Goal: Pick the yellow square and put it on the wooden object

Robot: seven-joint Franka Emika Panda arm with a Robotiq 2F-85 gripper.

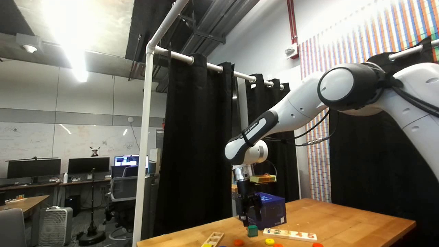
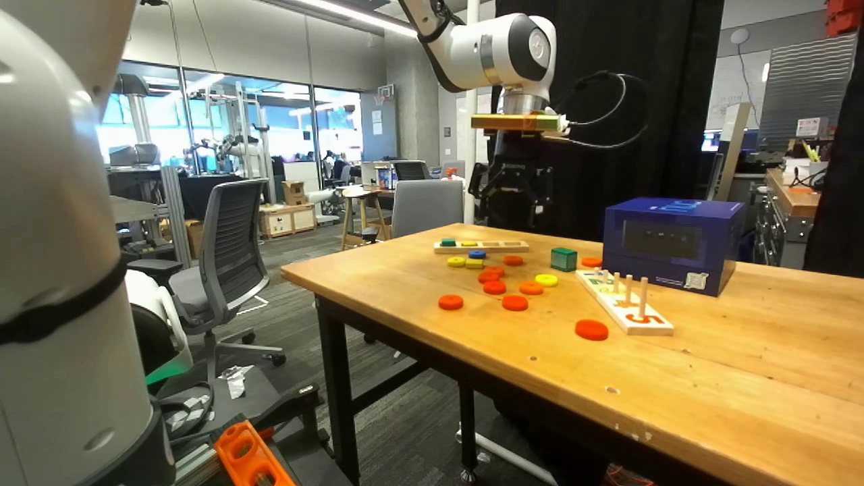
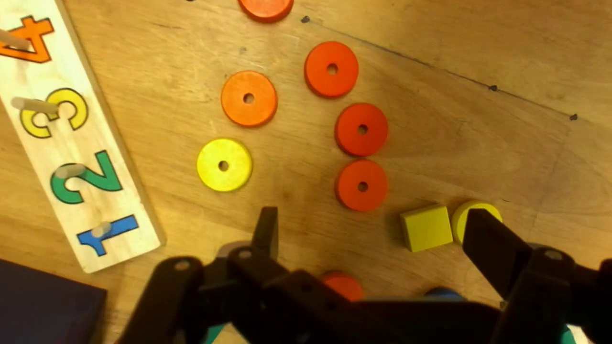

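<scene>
Wrist view: the yellow square (image 3: 429,230) lies on the table (image 3: 478,148), just left of a yellow disc (image 3: 460,220) that the gripper (image 3: 372,222) partly hides. Its fingers (image 3: 495,248) stand wide apart, and in this view the square falls between them, closer to the right one. In an exterior view the gripper hangs well above the table. On the far side of the square lie a blue disc (image 2: 477,254) and the wooden tray (image 2: 482,250), which holds a green piece (image 2: 448,241) and a yellow piece (image 2: 468,244). Right of these stand a green cube (image 2: 563,259), peg board (image 2: 613,302) and blue box (image 2: 675,266).
</scene>
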